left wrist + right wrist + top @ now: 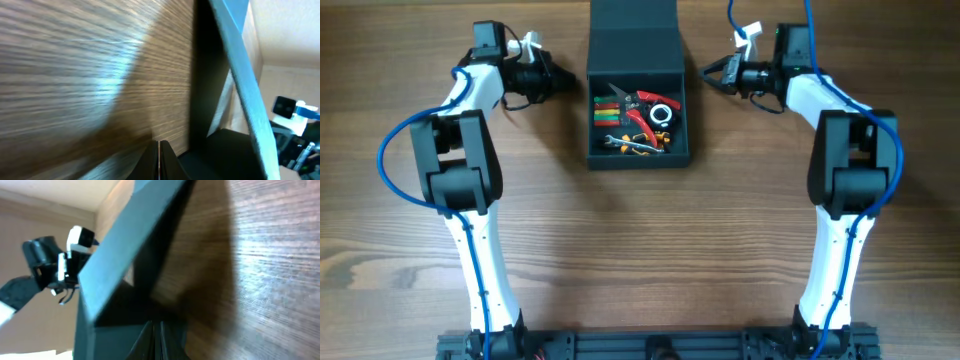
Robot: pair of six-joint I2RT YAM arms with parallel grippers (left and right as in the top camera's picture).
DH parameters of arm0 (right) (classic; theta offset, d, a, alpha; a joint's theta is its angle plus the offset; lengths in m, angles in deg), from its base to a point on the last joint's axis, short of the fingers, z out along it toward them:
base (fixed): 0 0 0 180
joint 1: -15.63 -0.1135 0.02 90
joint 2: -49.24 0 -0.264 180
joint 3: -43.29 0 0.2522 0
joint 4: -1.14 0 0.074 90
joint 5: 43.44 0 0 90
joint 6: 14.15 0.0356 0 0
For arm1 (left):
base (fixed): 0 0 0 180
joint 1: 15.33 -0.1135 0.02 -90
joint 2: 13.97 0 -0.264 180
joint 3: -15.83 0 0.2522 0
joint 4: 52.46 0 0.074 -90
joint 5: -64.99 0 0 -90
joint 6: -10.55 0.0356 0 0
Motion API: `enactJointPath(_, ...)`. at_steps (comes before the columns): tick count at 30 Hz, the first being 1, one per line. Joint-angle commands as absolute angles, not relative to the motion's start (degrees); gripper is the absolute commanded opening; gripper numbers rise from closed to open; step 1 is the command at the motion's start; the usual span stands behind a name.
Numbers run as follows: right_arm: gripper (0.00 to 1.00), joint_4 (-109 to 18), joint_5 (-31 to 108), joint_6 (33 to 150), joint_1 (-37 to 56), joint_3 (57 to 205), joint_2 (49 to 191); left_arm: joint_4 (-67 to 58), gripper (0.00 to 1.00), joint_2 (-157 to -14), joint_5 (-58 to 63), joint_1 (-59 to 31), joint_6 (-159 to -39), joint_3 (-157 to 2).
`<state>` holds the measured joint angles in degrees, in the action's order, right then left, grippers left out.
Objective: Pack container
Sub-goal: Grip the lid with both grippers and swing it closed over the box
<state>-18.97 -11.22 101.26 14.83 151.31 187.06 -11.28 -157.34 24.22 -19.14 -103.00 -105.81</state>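
Seemingly shut, with fingertips pressed together in both wrist views, the left gripper (566,79) and the right gripper (708,71) are pointing inward at opposite side walls of the container (638,157). The container is sitting at the upper centre of the overhead frame on the wooden table (640,250). Whether either tip is touching a wall cannot be told. The box is standing open, its flap lid (632,18) lying back toward the top edge of the frame. Inside it are red pliers (645,105), a row of screwdrivers (606,110) and a wrench (635,147).

With the tools looking stowed, closing the lid appears to be the step in hand. Doing it well probably means getting one tip under one side edge of the flap and swinging it forward. The other arm would be lifting the flap's other side. No brand, label or writing is readable in any view.
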Motion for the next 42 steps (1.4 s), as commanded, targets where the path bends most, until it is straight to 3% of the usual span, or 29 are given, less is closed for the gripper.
enactJointPath(1, 0.04, -16.9, -10.0, 103.6, 14.1, 151.4, 191.8, -13.5, 0.04, -157.5, 25.2, -17.0, -105.6, -105.8)
enactJointPath(8, 0.04, -10.6, -12.4, 104.5, 12.7, 151.4, 193.5, -17.2, 0.04, -160.4, 23.6, -14.2, -109.8, -105.8)
enactJointPath(14, 0.04, 3.4, -14.6, 111.7, 10.9, 151.4, 193.5, -22.2, 0.04, -161.1, 23.6, -12.9, -112.5, -105.8)
enactJointPath(20, 0.04, 19.1, -18.3, 120.2, 10.9, 151.4, 193.5, -32.1, 0.04, -161.1, 29.0, -13.2, -115.8, -105.9)
enactJointPath(26, 0.04, 35.1, -24.8, 137.0, 12.1, 151.5, 193.4, -44.5, 0.04, -157.3, 34.2, -14.9, -124.9, -105.9)
enactJointPath(30, 0.05, 42.7, -26.8, 147.3, 12.1, 151.5, 191.8, -40.5, 0.04, -151.5, 36.1, -14.8, -124.9, -105.9)
enactJointPath(35, 0.05, 42.1, -25.9, 152.3, 11.6, 151.5, 186.6, -30.4, 0.04, -142.0, 32.9, -14.0, -118.4, -105.9)
enactJointPath(40, 0.05, 31.1, -21.7, 151.8, 11.4, 151.5, 179.2, -9.5, 0.04, -131.8, 21.0, -10.6, -107.3, -105.9)
enactJointPath(42, 0.05, 20.6, -19.3, 146.8, 11.0, 151.5, 174.9, -5.4, 0.04, -129.5, 19.1, -9.3, -106.3, -105.9)
